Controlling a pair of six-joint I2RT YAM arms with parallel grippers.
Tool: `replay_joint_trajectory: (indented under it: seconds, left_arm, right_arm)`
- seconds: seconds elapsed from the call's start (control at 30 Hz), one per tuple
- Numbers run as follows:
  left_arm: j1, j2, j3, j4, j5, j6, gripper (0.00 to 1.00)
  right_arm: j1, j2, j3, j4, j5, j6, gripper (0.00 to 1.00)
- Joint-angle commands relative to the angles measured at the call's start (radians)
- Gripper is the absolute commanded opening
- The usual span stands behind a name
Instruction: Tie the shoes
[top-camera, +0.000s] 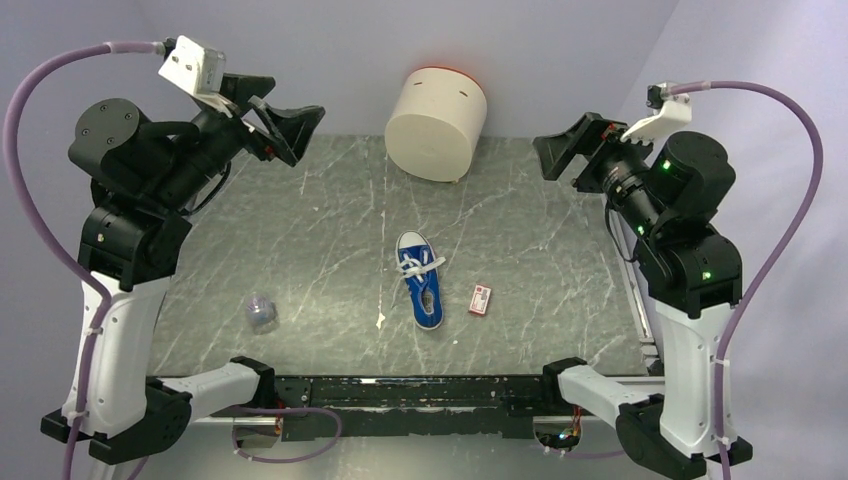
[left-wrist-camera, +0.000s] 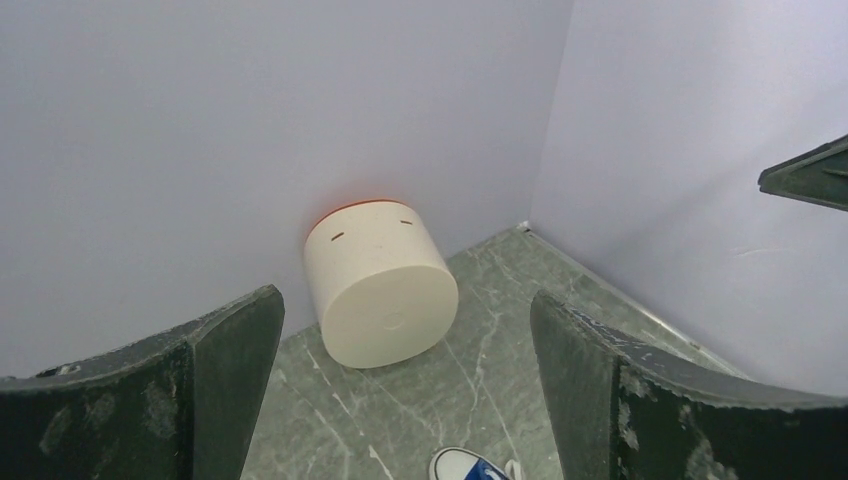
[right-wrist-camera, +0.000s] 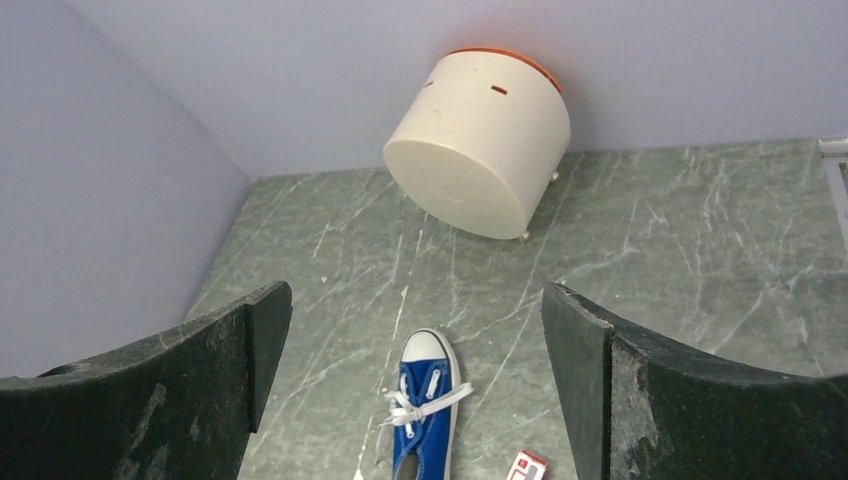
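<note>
Both gape empty (held high): left pincer (top-camera: 290, 130), right pincer (top-camera: 560, 155) | sneaker (top-camera: 421, 280) on table (top-camera: 300, 230), clear of edges

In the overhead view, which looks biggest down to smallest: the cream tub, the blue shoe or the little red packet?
Largest to smallest:
1. cream tub
2. blue shoe
3. red packet
No close calls.

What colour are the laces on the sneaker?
The laces are white, on the blue sneaker; right wrist view shows them best.
</note>
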Motion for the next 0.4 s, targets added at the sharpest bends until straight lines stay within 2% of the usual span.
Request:
replay_joint_trajectory:
  seconds: [0.0, 0.37]
  left_arm:
    - [0.003, -0.024, -0.001, -0.02, -0.03, 0.037, 0.98]
    - [0.003, -0.033, -0.012, -0.042, -0.02, 0.047, 0.98]
  right_arm:
    - [-0.001, -0.003, -0.005, -0.027, 0.019, 0.013, 1.0]
    - [0.0, -0.009, -0.026, -0.02, 0.03, 0.017, 1.0]
